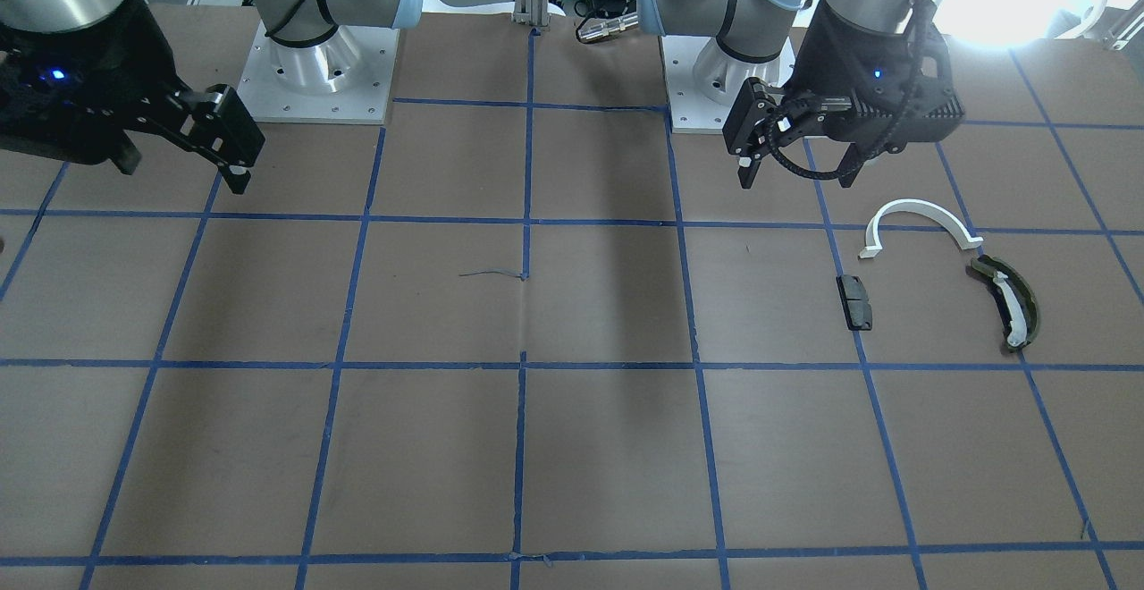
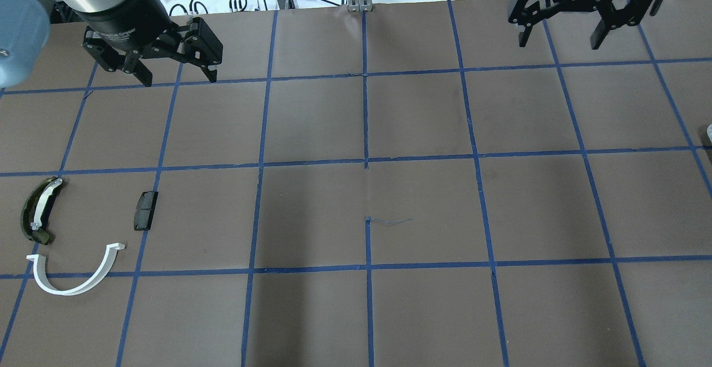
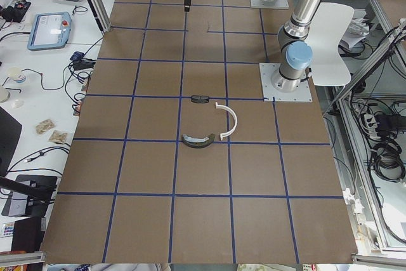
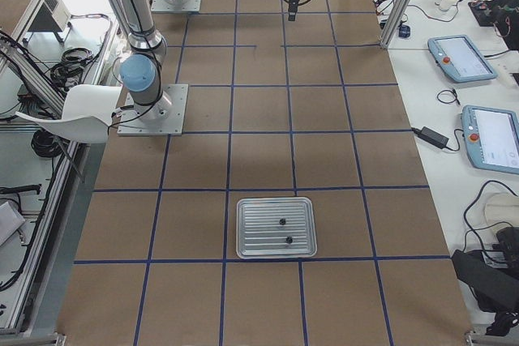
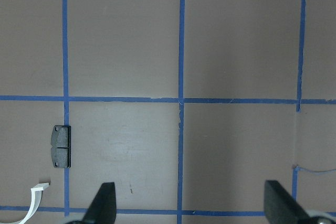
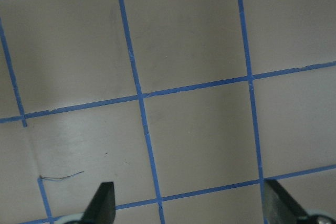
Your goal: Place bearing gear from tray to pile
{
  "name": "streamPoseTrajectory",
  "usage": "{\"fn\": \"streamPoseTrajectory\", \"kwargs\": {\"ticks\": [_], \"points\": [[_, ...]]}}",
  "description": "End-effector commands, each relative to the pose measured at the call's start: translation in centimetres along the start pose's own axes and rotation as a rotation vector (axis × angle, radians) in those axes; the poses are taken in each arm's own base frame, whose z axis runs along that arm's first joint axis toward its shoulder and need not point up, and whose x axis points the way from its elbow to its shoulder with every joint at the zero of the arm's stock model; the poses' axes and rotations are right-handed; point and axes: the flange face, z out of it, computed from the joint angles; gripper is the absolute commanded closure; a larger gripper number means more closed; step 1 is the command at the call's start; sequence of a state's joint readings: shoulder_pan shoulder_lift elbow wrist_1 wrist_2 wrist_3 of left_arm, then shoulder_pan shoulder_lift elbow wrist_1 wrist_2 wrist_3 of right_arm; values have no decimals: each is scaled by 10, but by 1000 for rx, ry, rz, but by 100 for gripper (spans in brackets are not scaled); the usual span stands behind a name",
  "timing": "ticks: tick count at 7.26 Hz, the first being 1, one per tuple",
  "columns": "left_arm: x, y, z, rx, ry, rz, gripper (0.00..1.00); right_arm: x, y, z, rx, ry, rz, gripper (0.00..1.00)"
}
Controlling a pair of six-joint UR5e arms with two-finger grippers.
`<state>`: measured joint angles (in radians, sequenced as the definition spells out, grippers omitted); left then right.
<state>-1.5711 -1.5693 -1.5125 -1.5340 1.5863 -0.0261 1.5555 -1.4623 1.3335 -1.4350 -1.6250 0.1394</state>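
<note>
1. Left gripper [image 2: 178, 78], right gripper [image 2: 559, 41] — both spread, empty, held high.
2. Bearing gear [image 4: 281, 221] — small dark piece on the tray [image 4: 259, 237], near the middle; not yet grasped.
3. Pile [image 2: 146, 210] is laid at the left.
4. Step judged: pickup not begun; the right gripper is to be lowered over the tray.

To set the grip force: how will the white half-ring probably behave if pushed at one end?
The white half-ring looks thin, so it is probably light and slightly springy. It lies flat on the table, so it should slide, not roll. With its open curve, an end push would likely turn it.
</note>
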Motion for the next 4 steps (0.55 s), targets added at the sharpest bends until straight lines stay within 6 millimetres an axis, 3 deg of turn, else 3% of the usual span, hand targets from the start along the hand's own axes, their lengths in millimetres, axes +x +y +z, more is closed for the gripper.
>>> {"fn": "streamPoseTrajectory", "kwargs": {"ticks": [1, 4], "points": [[0, 0, -1, 1, 2, 0, 0, -10, -2, 5, 8, -2, -2, 0], [0, 0, -1, 3, 2, 0, 0, -10, -2, 5, 4, -3, -3, 0]]}}
